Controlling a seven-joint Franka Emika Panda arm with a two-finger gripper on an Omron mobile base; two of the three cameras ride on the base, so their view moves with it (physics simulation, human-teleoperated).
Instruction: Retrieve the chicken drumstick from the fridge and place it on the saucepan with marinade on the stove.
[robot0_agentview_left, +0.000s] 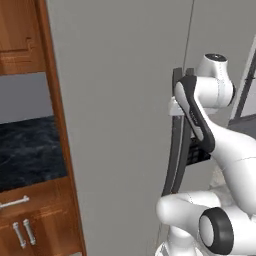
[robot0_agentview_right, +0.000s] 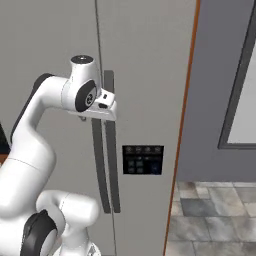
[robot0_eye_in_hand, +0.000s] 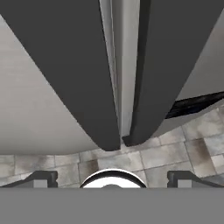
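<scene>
Fridge (robot0_agentview_right: 145, 75): doors closed, dark handles (robot0_agentview_right: 106, 165) fronted by end effector (robot0_eye_in_hand: 112, 177), fingers spread apart; wooden cabinets (robot0_agentview_left: 30, 215) left.

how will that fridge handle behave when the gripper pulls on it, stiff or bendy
Probably stiff: the fridge handle is a long dark solid-looking bar. Its smooth curve may let fingers slide along it. The tall fridge door likely swings heavily and slowly.

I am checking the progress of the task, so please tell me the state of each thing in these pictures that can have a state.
fridge: both doors closed.
fridge handles: upright side by side, not yet grasped.
gripper: open, fingers spread, up against the upper part of the handles.
fridge control panel: dark.
wooden cabinet doors: closed.
</scene>
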